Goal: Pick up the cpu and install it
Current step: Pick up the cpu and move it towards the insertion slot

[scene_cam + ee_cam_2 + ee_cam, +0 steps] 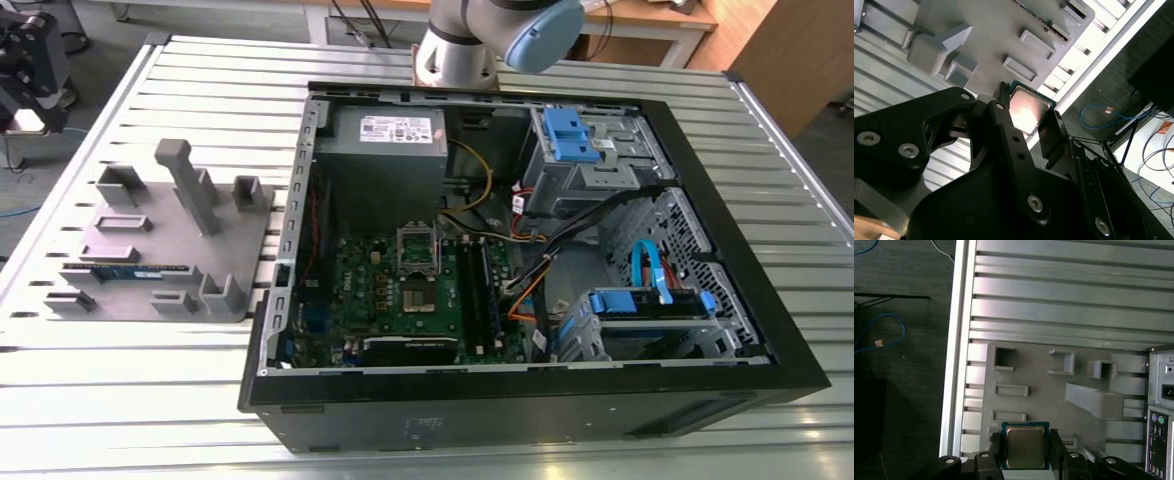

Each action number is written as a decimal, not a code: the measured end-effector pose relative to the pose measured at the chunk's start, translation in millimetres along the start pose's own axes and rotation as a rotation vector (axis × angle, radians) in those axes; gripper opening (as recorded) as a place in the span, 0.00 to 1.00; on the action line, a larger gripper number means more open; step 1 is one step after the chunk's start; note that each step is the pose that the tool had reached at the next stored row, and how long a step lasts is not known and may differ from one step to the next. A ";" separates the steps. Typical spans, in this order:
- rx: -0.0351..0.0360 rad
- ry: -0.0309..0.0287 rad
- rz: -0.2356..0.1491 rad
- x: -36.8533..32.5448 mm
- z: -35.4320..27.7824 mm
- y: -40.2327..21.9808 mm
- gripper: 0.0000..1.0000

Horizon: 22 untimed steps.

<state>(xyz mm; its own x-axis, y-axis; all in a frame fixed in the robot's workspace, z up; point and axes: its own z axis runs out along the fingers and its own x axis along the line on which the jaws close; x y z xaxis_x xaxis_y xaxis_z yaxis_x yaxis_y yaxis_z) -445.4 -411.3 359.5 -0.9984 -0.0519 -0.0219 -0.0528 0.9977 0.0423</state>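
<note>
The cpu [1025, 447] is clamped between the two black fingers [1055, 447] of the gripper [1025, 440], one finger pressed against each of two opposite edges. In both wrist views its silvery metal top, framed by a thin green border, is turned towards the cameras. In the second wrist view the cpu [1026, 109] is seen at the tips of the gripper [1028, 122], with the grey holder [989, 30] behind it. In the first wrist view the holder [1044, 390] and its raised pockets and blocks are seen beyond the chip, near the edge of the ribbed metal table [1064, 300]. The chip does not touch the holder.

In the exterior view the holder [160, 250] is set on the table [134, 400] at the exterior view's left, just beside the open computer case [747, 300]. A long memory stick [134, 268] is laid in the holder. Inside the case, the socket [419, 250] is seen on the green board. The base of the arm [487, 40] is seen behind the case.
</note>
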 end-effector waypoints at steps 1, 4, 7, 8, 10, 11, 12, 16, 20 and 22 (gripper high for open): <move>0.0000 -0.0001 0.000 -0.8 0.1 0.0 0.47; 0.0000 -0.0001 0.000 -3.1 0.1 -0.2 0.47; 0.0000 -0.0001 0.000 -5.0 0.1 -0.2 0.47; -0.0001 -0.0002 0.000 -5.2 0.2 -0.2 0.47; 0.0000 -0.0001 0.000 -7.5 -0.1 -0.4 0.47; 0.0000 -0.0001 0.000 -7.6 -0.1 -0.4 0.47; 0.0000 -0.0001 0.000 -7.8 -0.1 -0.4 0.47; 0.0000 -0.0001 0.000 -8.7 -0.1 -0.4 0.47; 0.0000 -0.0001 0.000 -9.6 -0.1 -0.5 0.47; -0.0001 -0.0002 0.000 -10.2 0.0 -0.5 0.47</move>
<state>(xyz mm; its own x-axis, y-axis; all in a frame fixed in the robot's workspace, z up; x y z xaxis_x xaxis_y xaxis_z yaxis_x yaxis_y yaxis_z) -435.3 -411.3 359.7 -0.9984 -0.0519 -0.0220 -0.0528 0.9977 0.0424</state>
